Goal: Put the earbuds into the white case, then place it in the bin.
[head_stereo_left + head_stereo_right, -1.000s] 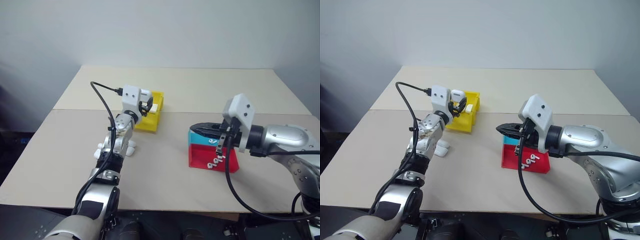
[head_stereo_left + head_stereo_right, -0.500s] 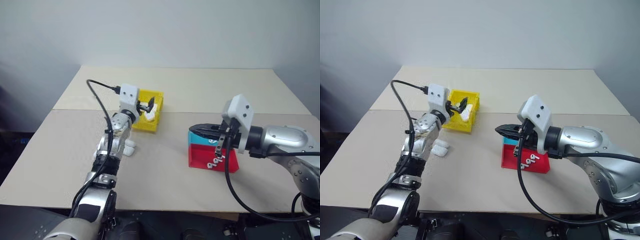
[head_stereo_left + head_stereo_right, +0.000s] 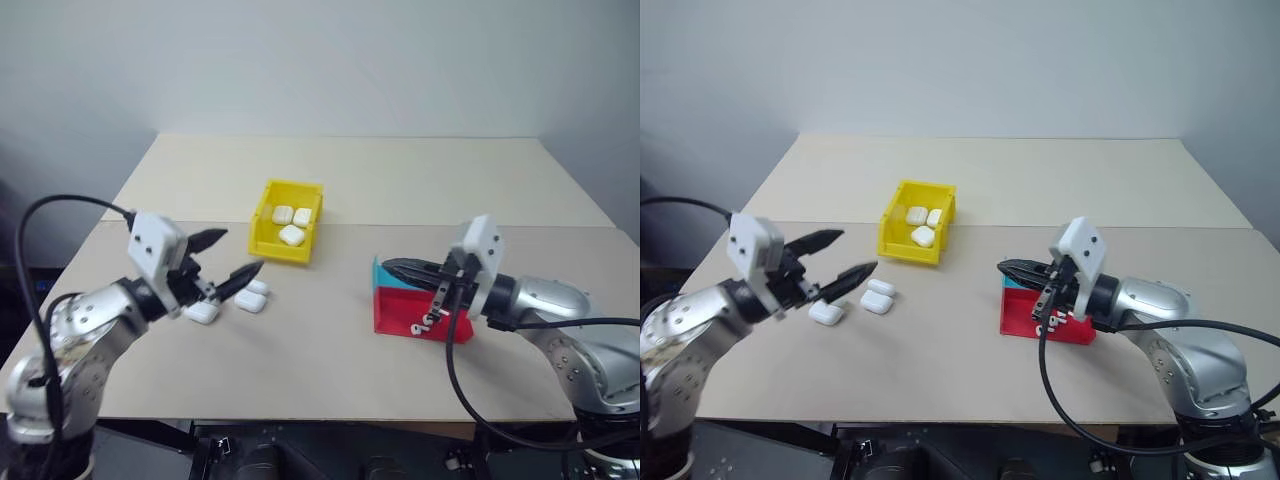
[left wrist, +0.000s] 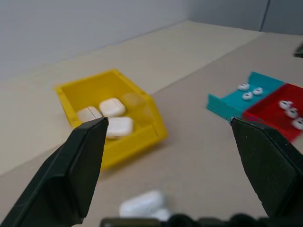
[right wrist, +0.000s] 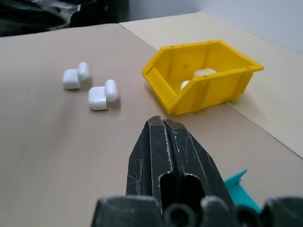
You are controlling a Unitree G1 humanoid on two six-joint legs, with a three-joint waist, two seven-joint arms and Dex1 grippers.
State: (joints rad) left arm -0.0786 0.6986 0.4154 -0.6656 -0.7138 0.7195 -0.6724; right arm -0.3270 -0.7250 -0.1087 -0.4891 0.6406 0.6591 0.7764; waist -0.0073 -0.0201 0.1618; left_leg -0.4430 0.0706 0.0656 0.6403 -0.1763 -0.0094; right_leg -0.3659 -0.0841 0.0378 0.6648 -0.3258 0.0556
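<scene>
The yellow bin (image 3: 264,216) stands mid-table with three closed white cases (image 3: 292,235) inside. Two more white cases (image 3: 876,302) lie on the table in front of it, both with lids up (image 5: 102,97). My left gripper (image 3: 232,255) is open and empty, hovering level just left of those loose cases, pointing toward the bin (image 4: 142,134). Small white earbuds (image 4: 248,92) lie in the red-and-blue tray (image 3: 400,312). My right gripper (image 3: 1005,267) is shut with nothing held, over the tray's near-left corner.
The tan table runs wide behind the bin and between bin and tray. The tray's teal step (image 4: 222,104) faces the bin, its red step (image 4: 265,113) nearer me. A table seam crosses beside the bin (image 5: 203,85).
My left arm has pulled back from the bin toward the table's left front. Its gripper opened and left a white case in the bin. My right gripper sank slightly over the tray.
</scene>
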